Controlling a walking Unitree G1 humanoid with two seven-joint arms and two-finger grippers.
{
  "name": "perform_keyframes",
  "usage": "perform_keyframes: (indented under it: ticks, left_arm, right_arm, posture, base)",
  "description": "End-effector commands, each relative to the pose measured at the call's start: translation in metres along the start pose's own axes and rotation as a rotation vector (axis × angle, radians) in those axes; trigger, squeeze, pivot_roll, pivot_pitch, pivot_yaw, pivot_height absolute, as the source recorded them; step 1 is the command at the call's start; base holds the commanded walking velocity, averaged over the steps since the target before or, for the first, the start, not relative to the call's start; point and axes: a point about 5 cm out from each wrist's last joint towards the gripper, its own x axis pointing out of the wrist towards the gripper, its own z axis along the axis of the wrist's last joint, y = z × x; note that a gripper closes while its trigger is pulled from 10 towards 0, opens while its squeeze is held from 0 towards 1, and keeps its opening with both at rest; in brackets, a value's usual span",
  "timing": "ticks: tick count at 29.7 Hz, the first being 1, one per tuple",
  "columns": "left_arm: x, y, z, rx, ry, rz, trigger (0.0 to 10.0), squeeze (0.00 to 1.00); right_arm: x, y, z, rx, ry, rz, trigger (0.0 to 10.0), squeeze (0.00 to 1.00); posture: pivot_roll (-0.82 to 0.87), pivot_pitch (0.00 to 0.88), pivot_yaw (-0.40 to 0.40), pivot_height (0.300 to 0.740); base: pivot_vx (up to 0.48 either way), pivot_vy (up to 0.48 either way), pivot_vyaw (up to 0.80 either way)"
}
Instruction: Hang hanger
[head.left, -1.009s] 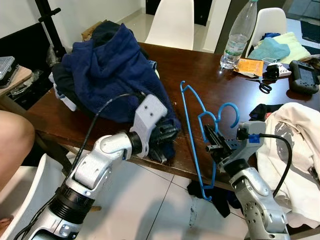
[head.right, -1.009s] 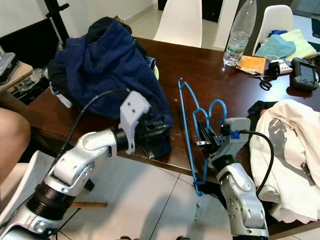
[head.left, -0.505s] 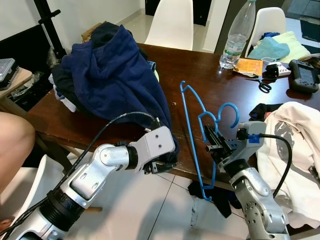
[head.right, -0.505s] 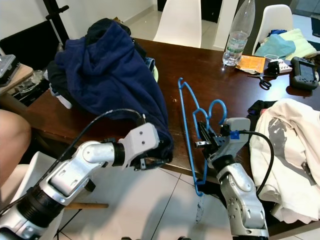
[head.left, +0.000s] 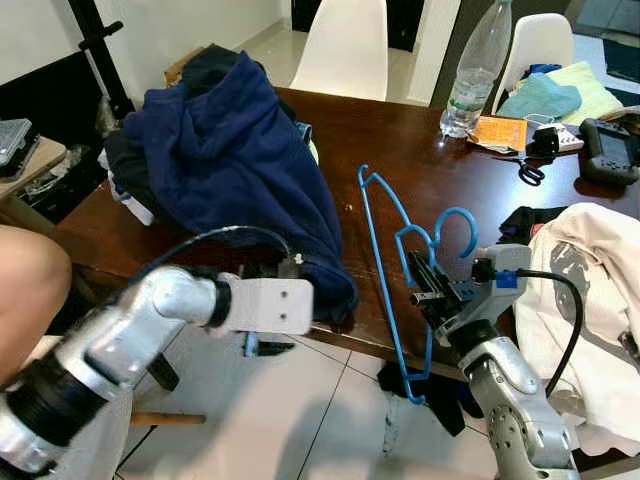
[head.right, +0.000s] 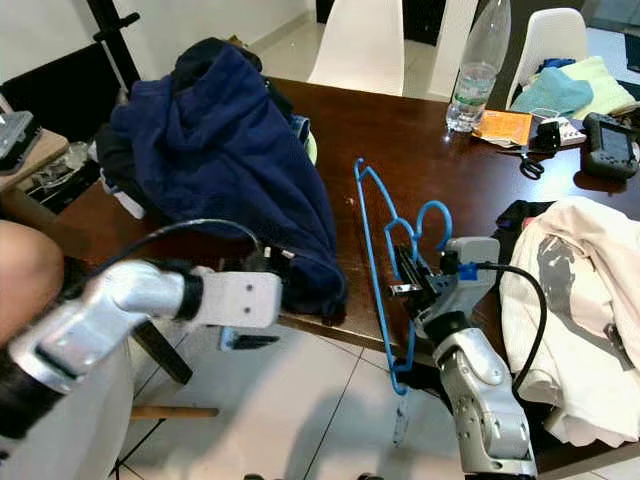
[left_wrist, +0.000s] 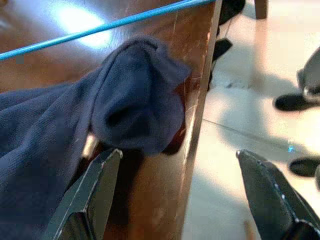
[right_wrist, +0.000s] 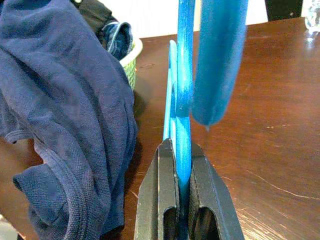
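Observation:
A blue wire hanger (head.left: 385, 215) stands tilted at the wooden table's (head.left: 400, 130) front edge, hook up and lower end hanging past the edge. My right gripper (head.left: 422, 283) is shut on it just below the hook; in the right wrist view the fingers (right_wrist: 162, 195) pinch the blue wire (right_wrist: 184, 100). A navy garment (head.left: 235, 150) lies heaped on the table's left part, one corner (left_wrist: 135, 105) lying just short of the edge. My left gripper (head.left: 268, 345) hangs open at that edge, apart from the cloth; its fingers (left_wrist: 95, 185) are spread wide.
A white garment (head.left: 590, 290) lies at the right edge. A plastic bottle (head.left: 472, 70), scissors (head.left: 530, 172) and a black device (head.left: 608, 150) sit at the back right. White chairs (head.left: 345, 45) stand behind the table. A person's knee (head.left: 25, 280) is at the left.
My left arm has dropped from the garment's front corner to the table edge and pulled back to the left. The right gripper and the hanger have stayed put.

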Motion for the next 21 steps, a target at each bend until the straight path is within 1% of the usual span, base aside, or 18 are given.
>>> perform_keyframes:
  ticks: [1,3,4,5,6,7,8,9,10,11,13,14,15,17,18,19,20,21]
  left_arm:
    - [-0.011,0.014,-0.006,0.090,0.059,0.033,10.0,0.00]
    - [-0.011,0.014,-0.006,0.090,0.059,0.033,10.0,0.00]
    - [-0.011,0.023,-0.009,0.126,0.078,0.086,10.0,0.00]
    - [-0.011,0.023,-0.009,0.126,0.078,0.086,10.0,0.00]
    - [-0.008,0.034,-0.012,0.173,0.096,0.169,10.0,0.00]
    - [-0.008,0.034,-0.012,0.173,0.096,0.169,10.0,0.00]
    - [-0.002,0.047,-0.012,0.212,0.073,0.285,10.0,0.00]
    - [-0.002,0.047,-0.012,0.212,0.073,0.285,10.0,0.00]
    - [0.002,0.056,-0.011,0.236,0.051,0.360,10.0,0.00]
    - [0.002,0.056,-0.011,0.236,0.051,0.360,10.0,0.00]
    - [0.006,0.059,-0.010,0.244,0.022,0.404,10.0,0.00]
    - [0.012,0.060,-0.005,0.226,-0.043,0.423,10.0,0.00]
    - [0.012,0.060,-0.005,0.226,-0.043,0.423,10.0,0.00]
    - [0.026,0.058,0.013,0.181,-0.196,0.410,10.0,0.00]
    - [0.026,0.058,0.013,0.181,-0.196,0.410,10.0,0.00]
    - [0.031,0.059,0.022,0.164,-0.262,0.393,10.0,0.00]
    - [0.031,0.059,0.022,0.164,-0.262,0.393,10.0,0.00]
    - [0.036,0.057,0.031,0.167,-0.313,0.348,10.0,0.00]
  right_arm:
    - [-0.002,0.001,-0.008,0.008,0.027,-0.006,10.0,0.00]
    - [-0.002,0.001,-0.008,0.008,0.027,-0.006,10.0,0.00]
    - [-0.002,0.001,-0.009,0.009,0.028,-0.006,10.0,0.00]
    - [-0.002,0.001,-0.009,0.009,0.028,-0.006,10.0,0.00]
    - [-0.002,0.001,-0.009,0.009,0.027,-0.007,10.0,0.00]
    - [-0.002,0.001,-0.009,0.009,0.027,-0.007,10.0,0.00]
    - [-0.002,0.001,-0.009,0.009,0.026,-0.009,10.0,0.00]
    - [-0.002,0.001,-0.009,0.009,0.026,-0.009,10.0,0.00]
    - [-0.002,0.000,-0.009,0.009,0.025,-0.011,10.0,0.00]
    - [-0.002,0.000,-0.009,0.009,0.025,-0.011,10.0,0.00]
    - [-0.002,0.000,-0.009,0.010,0.024,-0.012,10.0,0.00]
    - [-0.002,0.000,-0.009,0.010,0.024,-0.013,10.0,0.00]
    - [-0.002,0.000,-0.009,0.010,0.024,-0.013,10.0,0.00]
    - [-0.003,0.000,-0.008,0.008,0.023,-0.014,10.0,0.00]
    - [-0.003,0.000,-0.008,0.008,0.023,-0.014,10.0,0.00]
    - [-0.003,-0.001,-0.008,0.006,0.022,-0.017,10.0,0.00]
    - [-0.003,-0.001,-0.008,0.006,0.022,-0.017,10.0,0.00]
    - [-0.003,-0.002,-0.007,0.003,0.021,-0.020,10.0,0.00]
  posture:
    - [0.06,0.163,0.020,0.740]
    - [0.06,0.163,0.020,0.740]
    - [0.06,0.161,0.021,0.740]
    - [0.06,0.161,0.021,0.740]
    - [0.06,0.160,0.022,0.740]
    - [0.06,0.160,0.022,0.740]
    - [0.06,0.160,0.024,0.740]
    - [0.06,0.160,0.024,0.740]
    - [0.06,0.160,0.024,0.740]
    - [0.06,0.160,0.024,0.740]
    - [0.06,0.161,0.025,0.740]
    - [0.06,0.161,0.024,0.740]
    - [0.06,0.161,0.024,0.740]
    - [0.04,0.162,0.024,0.740]
    - [0.04,0.162,0.024,0.740]
    - [0.04,0.161,0.026,0.740]
    - [0.04,0.161,0.026,0.740]
    - [0.03,0.161,0.029,0.740]
  base:
    - [0.000,0.000,0.00]
    - [0.000,0.000,0.00]
    - [0.000,0.000,0.00]
    - [0.000,0.000,0.00]
    - [0.000,0.000,0.00]
    - [0.000,0.000,0.00]
    - [0.000,0.000,0.00]
    - [0.000,0.000,0.00]
    - [0.000,0.000,0.00]
    - [0.000,0.000,0.00]
    - [0.000,0.000,0.00]
    - [0.000,0.000,0.00]
    - [0.000,0.000,0.00]
    - [0.000,0.000,0.00]
    - [0.000,0.000,0.00]
    - [0.000,0.000,0.00]
    - [0.000,0.000,0.00]
    - [0.000,0.000,0.00]
